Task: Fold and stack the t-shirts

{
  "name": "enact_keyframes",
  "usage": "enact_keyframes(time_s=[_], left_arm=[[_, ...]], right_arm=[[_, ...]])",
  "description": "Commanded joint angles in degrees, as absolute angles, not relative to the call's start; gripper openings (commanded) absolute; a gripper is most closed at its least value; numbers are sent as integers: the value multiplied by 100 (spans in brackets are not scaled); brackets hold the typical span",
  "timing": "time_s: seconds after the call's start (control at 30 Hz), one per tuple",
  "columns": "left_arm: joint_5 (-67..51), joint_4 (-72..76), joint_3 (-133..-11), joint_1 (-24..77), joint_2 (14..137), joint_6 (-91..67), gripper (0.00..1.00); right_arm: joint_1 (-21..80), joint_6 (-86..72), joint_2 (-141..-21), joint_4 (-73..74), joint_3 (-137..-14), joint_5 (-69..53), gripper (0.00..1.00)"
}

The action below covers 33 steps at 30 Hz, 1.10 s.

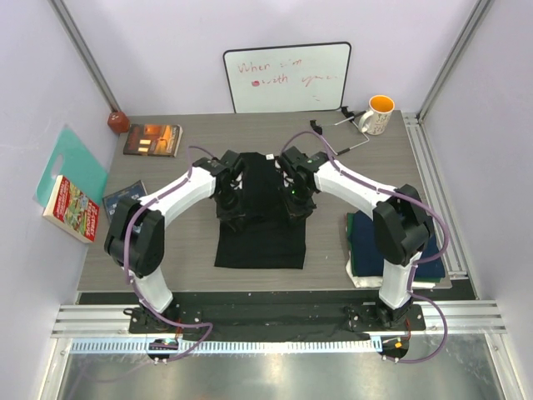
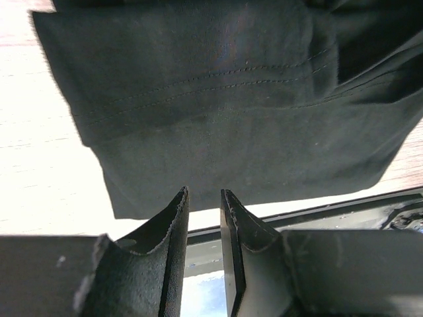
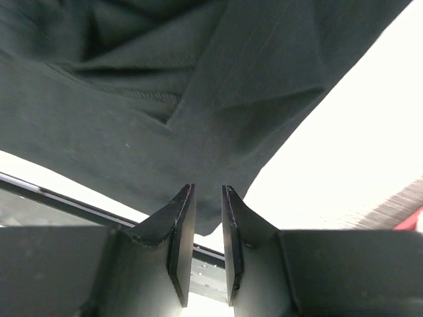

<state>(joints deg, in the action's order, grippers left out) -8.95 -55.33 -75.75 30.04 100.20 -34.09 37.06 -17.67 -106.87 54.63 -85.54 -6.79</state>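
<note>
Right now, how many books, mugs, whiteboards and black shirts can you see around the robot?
Books: 3
Mug: 1
Whiteboard: 1
Black shirt: 1
Total: 6

The black t-shirt (image 1: 260,237) lies at the centre of the overhead view on the tabletop (image 1: 191,250). It is folded into a tall, narrow rectangle whose lower part lies flat and spreads slightly wider toward the bottom of the frame, while its upper part is bunched and partly hidden. Up close, its cloth shows a double-stitched hem and loose, overlapping folds. At the right of the frame sits a small stack of folded t-shirts (image 1: 360,237), dark navy over white, close to the tabletop's right edge.
</note>
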Motion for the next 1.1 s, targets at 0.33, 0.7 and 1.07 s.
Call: enact_keyframes(time_s=[0.33, 0.7, 1.07], left_arm=[[-765, -4738, -6689, 3568, 10002, -3875, 3], [-563, -4588, -6627, 3612, 10283, -3867, 1], [-448, -4667, -6636, 3656, 10520, -3727, 0]], right_arm=[[4060, -2065, -10783, 4465, -8146, -932, 25], [4069, -1978, -11417, 4430, -8727, -730, 22], [4069, -1978, -11899, 4359, -9711, -203, 19]])
